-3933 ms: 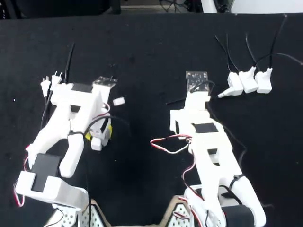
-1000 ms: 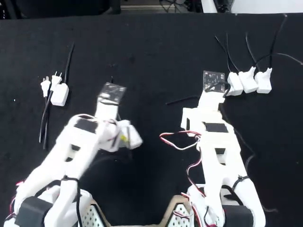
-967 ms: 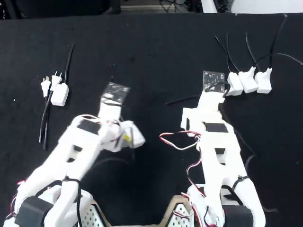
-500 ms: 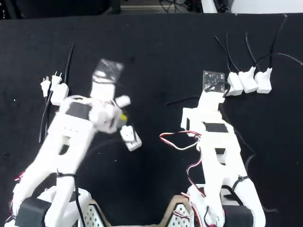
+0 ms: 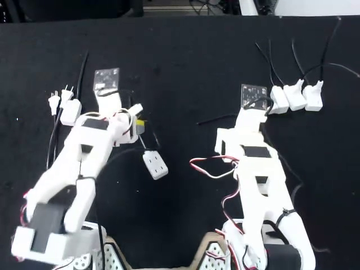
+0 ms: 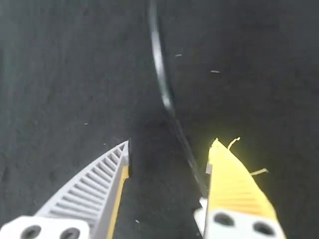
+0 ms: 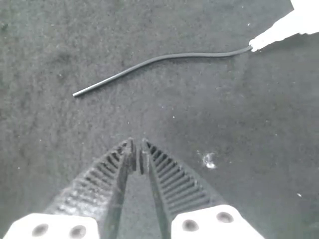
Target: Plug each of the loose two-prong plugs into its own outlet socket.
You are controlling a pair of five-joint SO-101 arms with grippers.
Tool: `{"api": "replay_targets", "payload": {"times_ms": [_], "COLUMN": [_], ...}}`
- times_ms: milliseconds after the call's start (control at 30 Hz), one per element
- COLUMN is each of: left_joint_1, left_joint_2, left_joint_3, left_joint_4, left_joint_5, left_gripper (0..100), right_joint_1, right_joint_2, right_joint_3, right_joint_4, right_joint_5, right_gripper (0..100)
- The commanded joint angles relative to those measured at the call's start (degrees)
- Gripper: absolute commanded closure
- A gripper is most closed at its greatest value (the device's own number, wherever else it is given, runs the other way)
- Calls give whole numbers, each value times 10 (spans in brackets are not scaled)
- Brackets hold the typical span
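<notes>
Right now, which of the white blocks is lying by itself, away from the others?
The socket block in the middle, lying apart from everything else. The others are grouped: a row of three on the right side, and a single block beside the loose plugs on the left.

Seen from above, the table [image 5: 185,56]: three outlet sockets [image 5: 295,97] side by side at two o'clock, loose plugs [image 5: 59,99] at ten (another socket [image 5: 70,113] just beside them), a lone socket [image 5: 156,165] near the middle.
</notes>
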Motion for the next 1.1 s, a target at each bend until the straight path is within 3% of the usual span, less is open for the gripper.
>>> {"api": "replay_targets", "payload": {"times_ms": [0,300,500,667,867,1067], "left_joint_1": [-31,-72,-29,18,6,-15], "left_joint_2": [47,84,90,92,178,258], "left_joint_3": [-46,-70,-171,-189,-207,-282], "left_joint_4": [-7,41,114,104,66,166], "left_joint_5": [32,42,42,38,40,43], "left_gripper": [751,751,746,746,746,752], "right_joint_1": [11,9,9,10,11,9], "right_joint_2": [-22,-22,-20,-20,-20,-20], "right_joint_3": [-39,-40,-38,-37,-36,-36], "right_joint_4": [-12,-13,-23,-23,-23,-23], "right_joint_5": [-4,-3,-3,-3,-3,-3], "right_gripper": [984,984,984,984,984,984]}}
